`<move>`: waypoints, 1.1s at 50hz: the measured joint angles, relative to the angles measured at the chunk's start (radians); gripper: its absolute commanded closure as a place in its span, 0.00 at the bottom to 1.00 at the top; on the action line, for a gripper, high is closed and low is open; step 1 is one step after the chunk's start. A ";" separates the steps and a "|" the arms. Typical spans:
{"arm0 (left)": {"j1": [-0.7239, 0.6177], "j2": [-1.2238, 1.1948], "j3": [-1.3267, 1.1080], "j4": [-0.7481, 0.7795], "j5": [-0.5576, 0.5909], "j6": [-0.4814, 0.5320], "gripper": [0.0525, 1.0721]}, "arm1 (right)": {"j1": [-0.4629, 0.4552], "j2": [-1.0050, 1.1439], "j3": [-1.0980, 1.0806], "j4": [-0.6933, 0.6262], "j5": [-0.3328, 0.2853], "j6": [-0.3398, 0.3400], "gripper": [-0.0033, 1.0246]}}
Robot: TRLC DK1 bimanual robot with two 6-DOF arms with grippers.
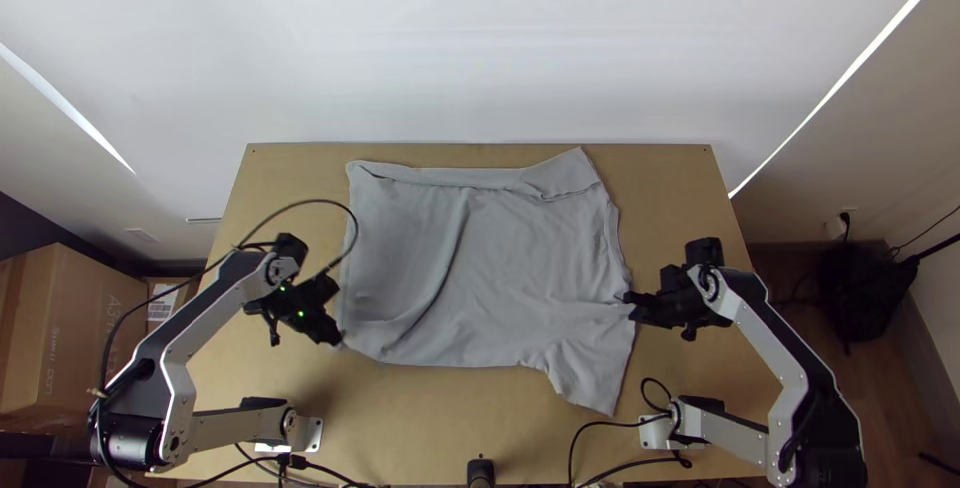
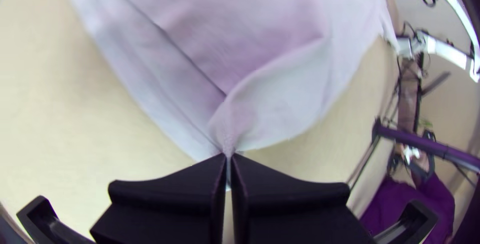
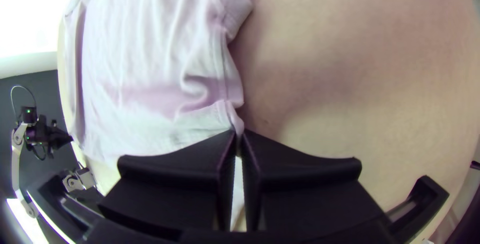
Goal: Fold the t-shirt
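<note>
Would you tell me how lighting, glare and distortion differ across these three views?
Top view: bright streaks along the white backdrop; left wrist view: fisheye bending, dark corners, a lilac shade on the t-shirt; right wrist view: glare at upper left, soft shadow on the table.

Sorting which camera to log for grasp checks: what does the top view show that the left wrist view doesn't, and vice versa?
Top view: the far edge of the t-shirt, and a cardboard box left of the table.
Left wrist view: cloth pinched between the left hand's closed fingers, a fold curling away from the pinch.
Both: the table, part of the t-shirt, and the right hand at its right side.
</note>
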 measured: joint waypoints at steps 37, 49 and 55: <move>0.122 -0.179 0.493 0.510 -0.085 -0.491 0.98 | 0.061 0.024 0.676 0.177 -0.034 0.106 0.97; 0.157 -0.046 0.770 0.576 -0.106 -0.525 0.98 | 0.068 0.242 1.001 0.178 -0.042 0.116 0.97; 0.166 0.033 0.926 0.586 -0.154 -0.542 0.98 | 0.088 0.335 1.182 0.175 -0.042 0.132 0.97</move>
